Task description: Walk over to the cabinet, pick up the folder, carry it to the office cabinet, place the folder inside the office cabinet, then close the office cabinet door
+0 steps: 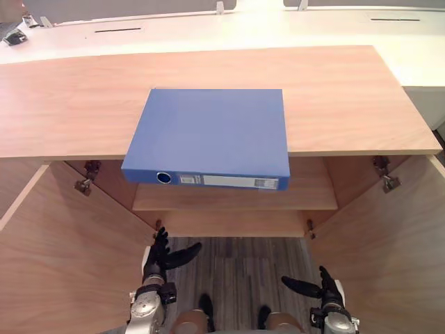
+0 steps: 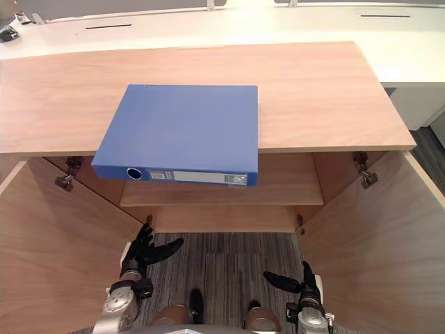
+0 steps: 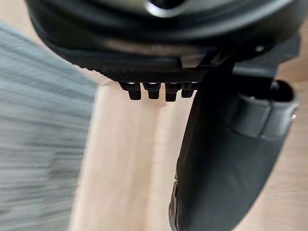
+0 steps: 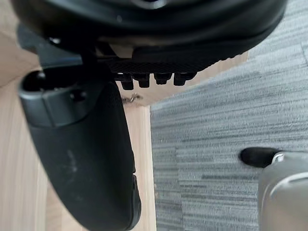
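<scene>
Left robot hand hangs low before the open cabinet, fingers straight and apart from the thumb, holding nothing; right robot hand hangs at the same height on the other side, fingers likewise loose and spread, also holding nothing; between the 2 lies a floor of grey striped carpet. On either side of the hands the cabinet's 2 doors stand swung out, the left door just beside the left robot hand and the right door just beside the right one; a metal hinge shows in the upper corner of the opening on the left and another hinge on the right. Inside, a light wood shelf runs across the opening. Above it, the blue folder lies flat on the cabinet's wooden top, spine toward the robot and overhanging the front edge above the shelf, well apart from both hands. Behind the cabinet runs a white table, with a small dark object at its far left.
</scene>
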